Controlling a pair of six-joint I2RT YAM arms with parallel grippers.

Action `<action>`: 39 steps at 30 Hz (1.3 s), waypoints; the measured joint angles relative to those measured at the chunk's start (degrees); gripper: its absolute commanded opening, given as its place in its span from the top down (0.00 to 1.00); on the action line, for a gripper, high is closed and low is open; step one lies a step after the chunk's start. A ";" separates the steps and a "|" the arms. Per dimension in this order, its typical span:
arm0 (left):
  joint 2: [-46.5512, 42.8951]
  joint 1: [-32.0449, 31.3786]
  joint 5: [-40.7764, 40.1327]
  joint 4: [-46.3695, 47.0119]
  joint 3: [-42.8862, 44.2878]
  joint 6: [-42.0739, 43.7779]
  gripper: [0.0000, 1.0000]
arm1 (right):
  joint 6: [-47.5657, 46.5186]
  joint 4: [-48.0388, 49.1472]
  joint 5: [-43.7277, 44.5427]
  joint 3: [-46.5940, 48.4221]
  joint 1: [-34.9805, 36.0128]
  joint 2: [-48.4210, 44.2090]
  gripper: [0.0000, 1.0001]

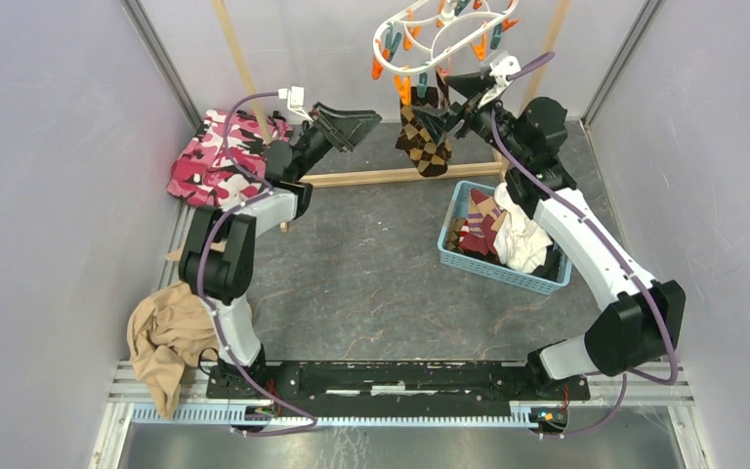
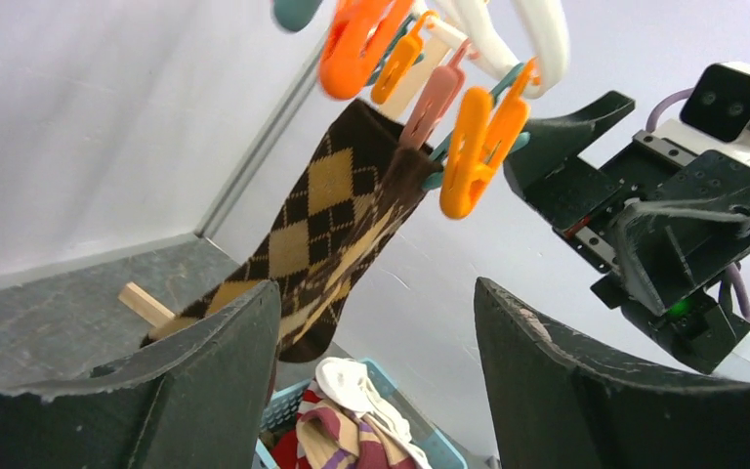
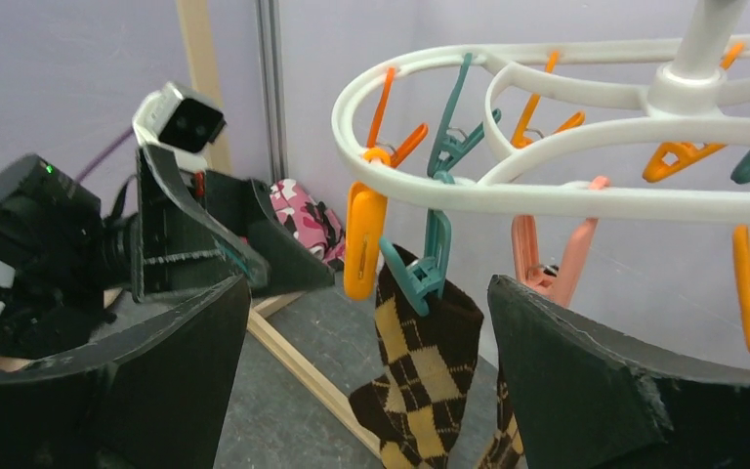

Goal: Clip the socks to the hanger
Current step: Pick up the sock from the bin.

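Observation:
The white oval hanger (image 1: pixel 437 32) hangs at the back with orange and teal clothespins. Two brown argyle socks (image 1: pixel 424 139) dangle from it, one held by a teal clothespin (image 3: pixel 432 264). They also show in the left wrist view (image 2: pixel 327 220) and in the right wrist view (image 3: pixel 425 376). My left gripper (image 1: pixel 354 125) is open and empty, just left of the socks. My right gripper (image 1: pixel 457 106) is open and empty, just right of them, below the hanger. More socks, white (image 1: pixel 522 239) and maroon/tan (image 1: pixel 483 227), lie in a blue basket (image 1: pixel 501 273).
A wooden rack frame (image 1: pixel 400 176) crosses the floor below the hanger. A pink camouflage cloth (image 1: pixel 220 156) lies at the back left. A large tan garment (image 1: pixel 166 342) lies by the left arm's base. Grey walls close in on both sides.

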 measured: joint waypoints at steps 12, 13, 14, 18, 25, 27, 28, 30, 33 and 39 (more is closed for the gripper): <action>-18.43 0.09 -0.90 -16.33 -8.39 16.92 0.08 | -2.32 -7.69 -1.27 -7.21 -2.54 -8.63 0.02; -20.44 0.09 -0.81 -18.88 -8.96 18.58 0.08 | -2.51 -8.22 -1.14 -8.17 -2.82 -9.77 0.02; -22.10 0.07 -0.70 -20.83 -9.25 20.09 0.08 | -2.69 -8.63 -1.07 -8.98 -3.04 -10.75 0.02; -29.35 0.09 0.02 -31.39 -9.44 27.65 0.07 | -2.67 -10.60 0.46 -13.31 -4.20 -15.61 0.02; -36.54 0.09 0.81 -48.78 -9.22 37.73 0.00 | -2.60 -16.33 7.52 -19.02 -5.92 -20.57 0.02; -37.88 0.09 0.37 -52.85 -9.31 39.32 0.00 | -2.32 -18.60 10.49 -20.61 -6.23 -22.01 0.02; -38.56 0.09 0.24 -54.07 -9.46 39.93 0.00 | -2.05 -19.76 11.96 -21.27 -6.38 -22.64 0.02; -40.37 0.09 -0.37 -56.39 -10.14 40.65 0.00 | -1.25 -22.29 15.39 -22.58 -6.80 -23.91 0.02; -42.56 0.09 -1.84 -58.58 -11.04 40.96 0.00 | 0.83 -26.43 21.46 -24.20 -7.72 -24.81 0.02; -42.84 0.15 -3.26 -60.89 -12.11 39.23 0.00 | 5.20 -32.13 30.27 -28.17 -11.43 -23.71 0.06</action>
